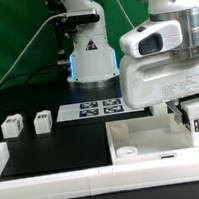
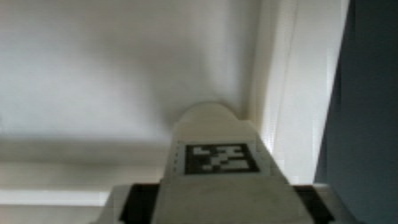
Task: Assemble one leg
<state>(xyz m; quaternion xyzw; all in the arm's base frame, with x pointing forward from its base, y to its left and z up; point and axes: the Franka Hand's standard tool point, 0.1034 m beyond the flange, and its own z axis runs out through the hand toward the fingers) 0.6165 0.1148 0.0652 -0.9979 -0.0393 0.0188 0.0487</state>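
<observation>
My gripper (image 1: 194, 116) is shut on a leg (image 1: 197, 117), a small white block with a black-and-white tag, and holds it over the right side of the large white tray-like piece (image 1: 133, 144). In the wrist view the held leg (image 2: 221, 160) fills the middle, its tag facing the camera, with black finger pads (image 2: 157, 205) on both sides. Its tip points at the tray's inner corner beside the raised rim (image 2: 285, 80). Two more legs (image 1: 10, 127) (image 1: 42, 121) stand on the black table at the exterior view's left.
The marker board (image 1: 94, 109) lies behind the tray, in front of the robot base (image 1: 90, 58). A white rail (image 1: 57, 183) runs along the table's front edge. Black table shows past the tray rim in the wrist view (image 2: 365, 100).
</observation>
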